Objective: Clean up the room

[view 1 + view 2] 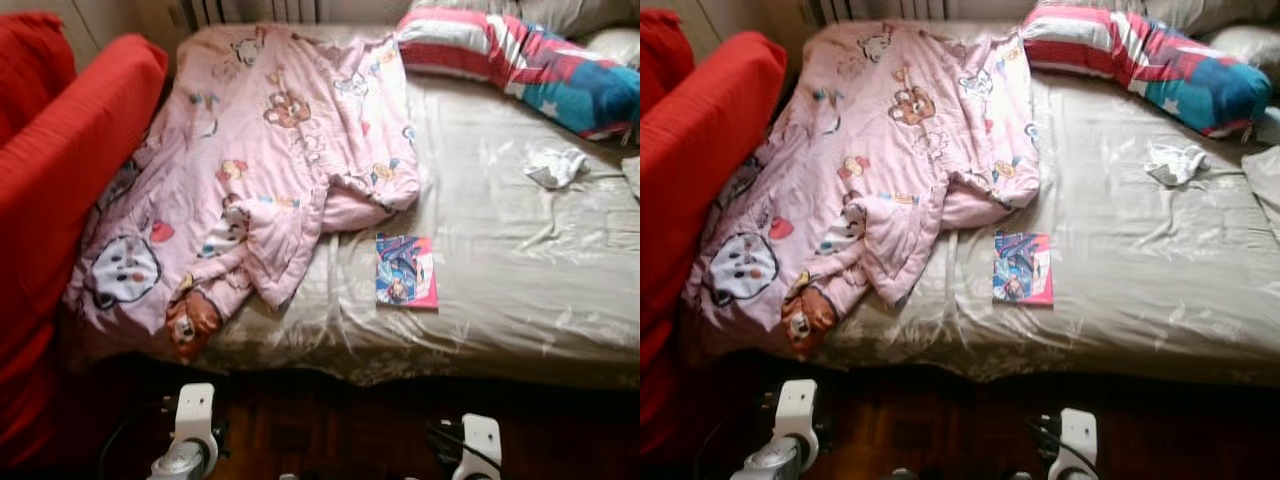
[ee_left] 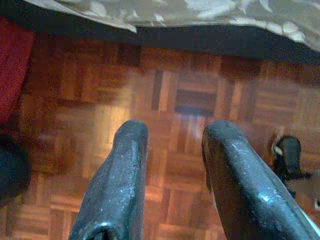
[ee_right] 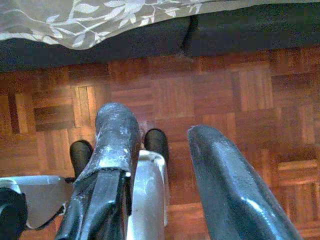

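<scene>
looking down from the head camera, the robot faced a wide bed covered in a pale beige leaf-patterned sheet (image 1: 520,290), its near edge hanging over a dark parquet wood floor (image 2: 170,100). a rumpled pink quilt printed with cartoon bears and cats (image 1: 250,160) lay bunched over the left half of the bed, one folded corner spilling toward the near edge. just beside that quilt's lower fold, flat on the bare sheet, sat a thin pink and blue illustrated book (image 1: 406,271), apart from the quilt. near the far right of the bed a small crumpled white cloth (image 1: 556,166) lay on the sheet, and behind it a long bolster pillow in red, white and blue stripes with stars (image 1: 520,60) stretched along the head end, with a plain beige pillow (image 1: 612,42) in the corner beyond it. a red upholstered sofa (image 1: 60,170) stood against the left side of the bed, touching the quilt's edge.

both arms hung low in front of the bed, over the floor. the left hand (image 2: 172,150) pointed down at the parquet with its two black fingers (image 2: 120,180) spread apart, released and holding nothing. the right hand (image 3: 160,150) was likewise released, its black fingers (image 3: 117,145) parted above the floor, with the hem of the sheet visible beyond. the silver and white wrists of the left arm (image 1: 190,430) and right arm (image 1: 478,445) showed at the lower edge of the head views.
</scene>
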Tool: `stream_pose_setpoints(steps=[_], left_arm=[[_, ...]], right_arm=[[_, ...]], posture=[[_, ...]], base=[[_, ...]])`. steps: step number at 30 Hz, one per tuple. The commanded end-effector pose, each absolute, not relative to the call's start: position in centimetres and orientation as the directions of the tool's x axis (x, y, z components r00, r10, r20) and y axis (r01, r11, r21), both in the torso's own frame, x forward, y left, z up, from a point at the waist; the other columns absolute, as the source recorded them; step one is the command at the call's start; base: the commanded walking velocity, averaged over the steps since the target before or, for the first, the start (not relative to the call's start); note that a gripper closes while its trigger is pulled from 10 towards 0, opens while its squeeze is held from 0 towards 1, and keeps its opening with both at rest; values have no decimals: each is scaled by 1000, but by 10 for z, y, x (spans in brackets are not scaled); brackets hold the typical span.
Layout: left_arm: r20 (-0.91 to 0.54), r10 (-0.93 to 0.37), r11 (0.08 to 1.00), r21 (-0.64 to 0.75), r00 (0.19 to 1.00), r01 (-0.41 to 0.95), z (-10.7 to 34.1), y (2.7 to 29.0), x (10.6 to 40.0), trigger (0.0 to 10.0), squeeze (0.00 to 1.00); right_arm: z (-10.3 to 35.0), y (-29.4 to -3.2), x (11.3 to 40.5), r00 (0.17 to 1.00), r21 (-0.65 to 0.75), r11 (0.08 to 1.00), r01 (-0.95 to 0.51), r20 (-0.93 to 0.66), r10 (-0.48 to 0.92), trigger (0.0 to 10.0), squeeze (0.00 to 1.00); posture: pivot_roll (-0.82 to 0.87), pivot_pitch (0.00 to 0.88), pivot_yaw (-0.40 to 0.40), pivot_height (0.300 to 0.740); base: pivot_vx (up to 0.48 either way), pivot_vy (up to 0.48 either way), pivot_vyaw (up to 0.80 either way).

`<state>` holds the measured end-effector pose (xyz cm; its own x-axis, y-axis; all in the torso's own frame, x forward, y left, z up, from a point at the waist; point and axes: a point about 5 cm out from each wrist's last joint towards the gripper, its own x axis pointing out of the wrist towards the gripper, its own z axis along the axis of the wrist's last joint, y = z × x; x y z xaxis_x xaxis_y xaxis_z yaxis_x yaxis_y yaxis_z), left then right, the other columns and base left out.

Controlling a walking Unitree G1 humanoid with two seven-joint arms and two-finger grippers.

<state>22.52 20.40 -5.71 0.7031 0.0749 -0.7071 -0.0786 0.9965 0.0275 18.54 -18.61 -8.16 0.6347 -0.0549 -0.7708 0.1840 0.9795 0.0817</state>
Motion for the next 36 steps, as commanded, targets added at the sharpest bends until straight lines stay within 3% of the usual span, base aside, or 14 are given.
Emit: stream_pose_setpoints(steps=[1,26,36], left_arm=[[-730,78,996,35,679,-78,-62,206,217,10000,0],[-728,70,997,26,682,-74,-62,203,218,10000,0],[-729,69,997,27,680,-73,-62,204,218,10000,0]], right_arm=[[-87,-185,175,608,80,979,189,-792,-53,10000,0],[-85,-183,178,621,93,976,198,-782,-52,10000,0],[-84,-182,181,632,101,975,199,-773,-49,10000,0]], posture=[[-72,188,40,740],[-66,210,38,740],[-68,212,38,740]], base=[[0,0,0],[0,0,0],[260,0,0]])
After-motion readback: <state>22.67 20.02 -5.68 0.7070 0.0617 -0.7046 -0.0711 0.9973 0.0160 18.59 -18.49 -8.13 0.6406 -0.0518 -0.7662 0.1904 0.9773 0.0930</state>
